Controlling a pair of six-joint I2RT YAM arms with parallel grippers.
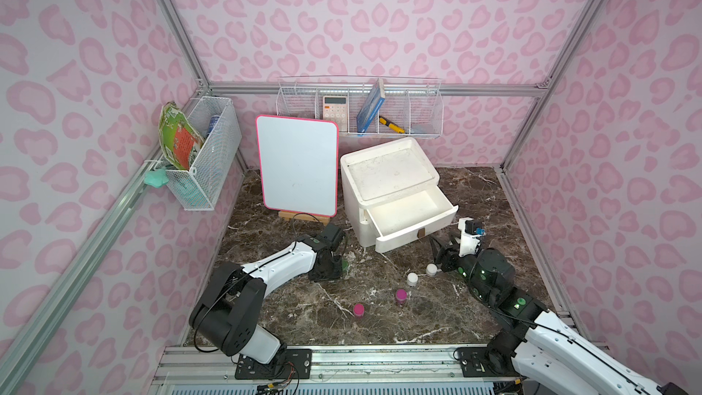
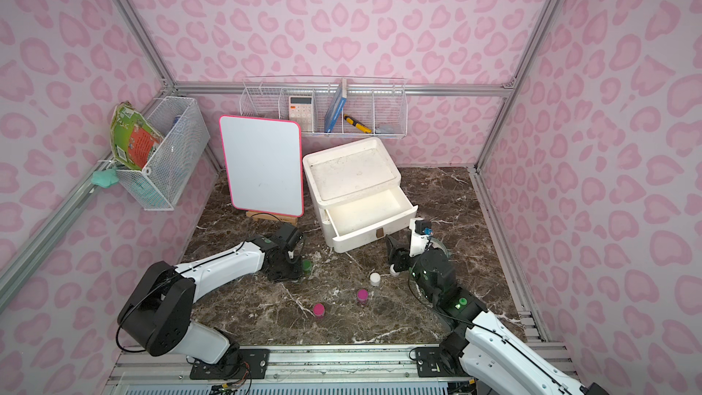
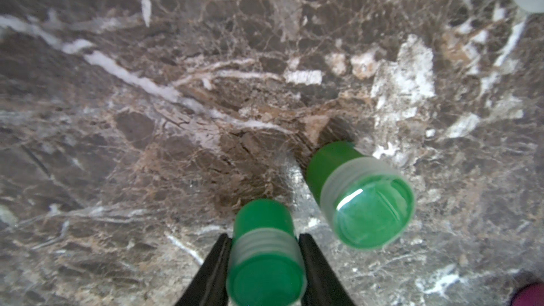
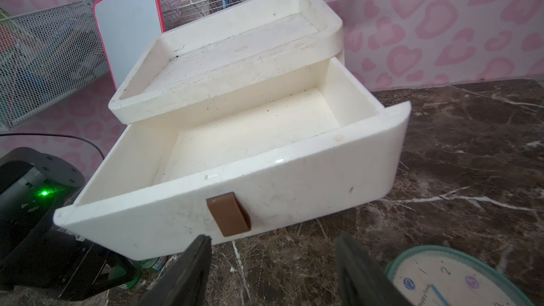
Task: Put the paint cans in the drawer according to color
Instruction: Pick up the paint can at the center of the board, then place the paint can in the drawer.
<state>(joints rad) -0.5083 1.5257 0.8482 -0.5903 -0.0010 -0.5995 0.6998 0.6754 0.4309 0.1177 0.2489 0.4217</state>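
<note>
We find the drawer (image 1: 399,237) open from above with bare tabletop (image 1: 380,321) before its front, but the whiteboard (image 1: 297,165) hems the cabinet (image 1: 387,172) on its left side and a second green can (image 3: 365,198) stands just beside the gripped green can (image 3: 266,257).

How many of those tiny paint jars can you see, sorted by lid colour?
Green jars: 2
Magenta jars: 2
White jars: 2
Total: 6

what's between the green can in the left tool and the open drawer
Only the other green can, right beside the held green can in the left tool, on the drawer side. Past it, bare marble up to the open drawer.
</note>
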